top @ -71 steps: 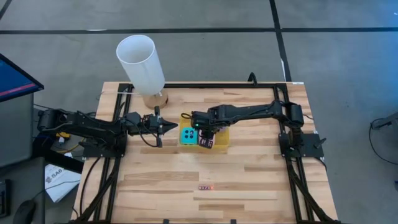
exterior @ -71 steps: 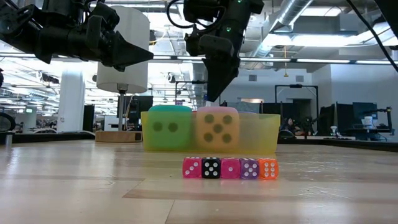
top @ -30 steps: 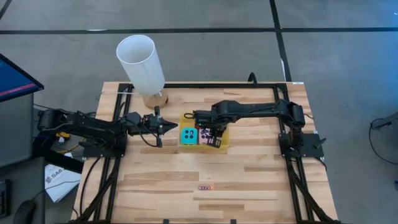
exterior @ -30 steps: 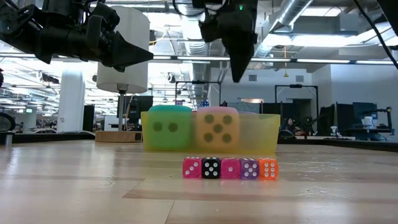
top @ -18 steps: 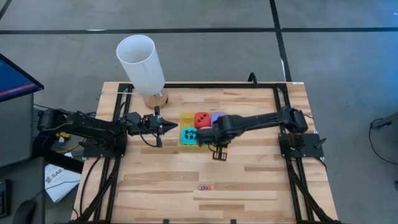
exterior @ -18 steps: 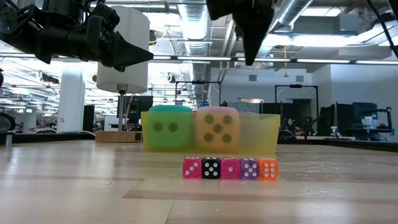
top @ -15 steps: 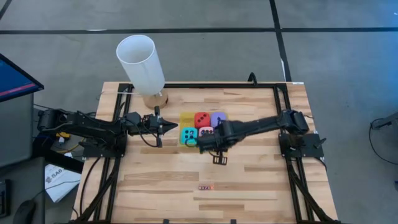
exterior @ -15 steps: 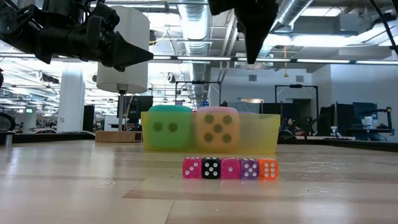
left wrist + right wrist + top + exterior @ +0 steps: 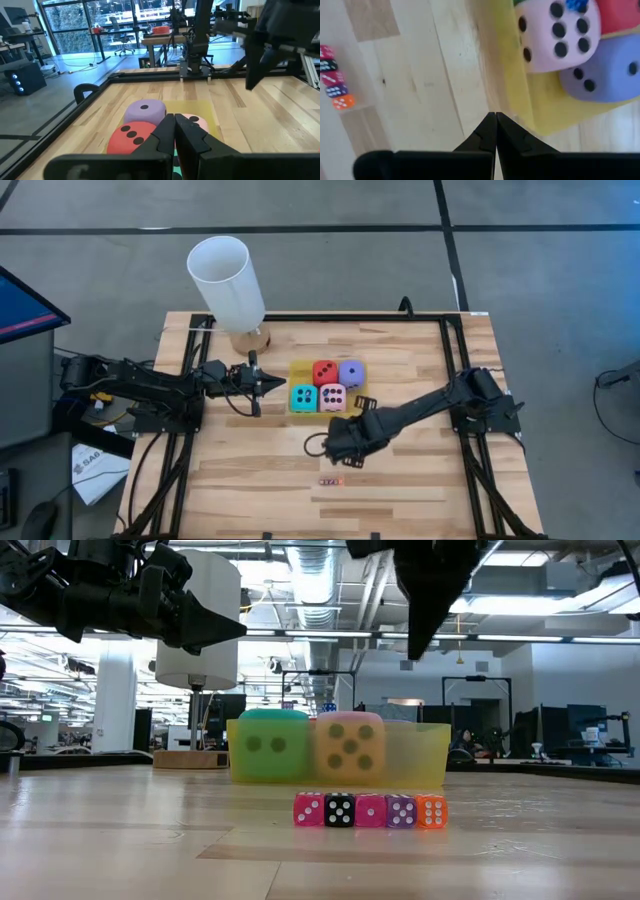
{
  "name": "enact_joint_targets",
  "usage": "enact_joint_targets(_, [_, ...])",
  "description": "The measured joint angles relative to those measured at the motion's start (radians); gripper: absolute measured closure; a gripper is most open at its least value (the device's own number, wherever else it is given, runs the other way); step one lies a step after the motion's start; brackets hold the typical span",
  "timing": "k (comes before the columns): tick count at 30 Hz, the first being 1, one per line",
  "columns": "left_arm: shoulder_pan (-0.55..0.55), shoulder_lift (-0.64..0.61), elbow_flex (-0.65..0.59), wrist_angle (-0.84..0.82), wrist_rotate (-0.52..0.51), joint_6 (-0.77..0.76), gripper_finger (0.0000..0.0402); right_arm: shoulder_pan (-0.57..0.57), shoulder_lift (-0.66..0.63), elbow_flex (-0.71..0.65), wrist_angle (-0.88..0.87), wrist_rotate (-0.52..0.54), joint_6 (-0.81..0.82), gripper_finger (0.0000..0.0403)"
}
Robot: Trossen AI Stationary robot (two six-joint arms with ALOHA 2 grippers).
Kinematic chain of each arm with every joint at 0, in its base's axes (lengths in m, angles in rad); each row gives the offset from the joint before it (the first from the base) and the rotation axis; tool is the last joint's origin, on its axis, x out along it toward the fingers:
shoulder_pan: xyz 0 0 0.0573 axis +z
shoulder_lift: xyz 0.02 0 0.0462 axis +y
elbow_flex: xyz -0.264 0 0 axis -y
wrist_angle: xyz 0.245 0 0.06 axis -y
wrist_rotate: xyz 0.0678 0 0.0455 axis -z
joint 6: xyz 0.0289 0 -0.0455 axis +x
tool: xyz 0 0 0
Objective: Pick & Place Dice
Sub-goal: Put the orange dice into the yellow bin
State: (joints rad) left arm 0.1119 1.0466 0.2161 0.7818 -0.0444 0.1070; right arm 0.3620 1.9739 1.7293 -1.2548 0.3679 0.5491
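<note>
Four soft dice sit in a shallow yellow tray at mid-table: red and purple on the far side, cyan and pink on the near side. In the low view, cyan and pink show through the tray wall. My right gripper hovers shut over bare wood, near of the tray; its wrist view shows the shut tips by the tray's near edge, below the pink die. My left gripper waits shut, left of the tray.
A row of tiny dice lies near the table's near edge, just near of my right gripper. A tall white cylinder stands on a wooden base at the far left. Bare wood lies left and right of the tray.
My right gripper has drawn back from above the tray toward the table's near edge and now hangs over bare wood between the tray and the tiny dice. All the dice have stayed in the tray. My left arm has kept still.
</note>
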Motion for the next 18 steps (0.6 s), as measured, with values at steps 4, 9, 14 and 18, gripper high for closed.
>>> enact_joint_targets(4, [0.0,0.0,0.0,0.0,0.0,0.001,0.0402,0.027,-0.001,-0.04,0.032,0.03,0.059,0.0402])
enact_joint_targets(9, [0.0,0.0,0.0,0.0,0.0,0.001,0.0402,0.058,0.0,-0.11,0.121,0.062,0.098,0.0402])
enact_joint_targets(14, [0.0,0.0,0.0,0.0,0.0,0.001,0.0402,0.071,0.001,-0.163,0.178,0.063,0.099,0.0403])
enact_joint_targets(18, [0.0,0.0,0.0,0.0,0.0,0.001,0.0402,0.07,0.001,-0.171,0.172,0.063,0.065,0.0403])
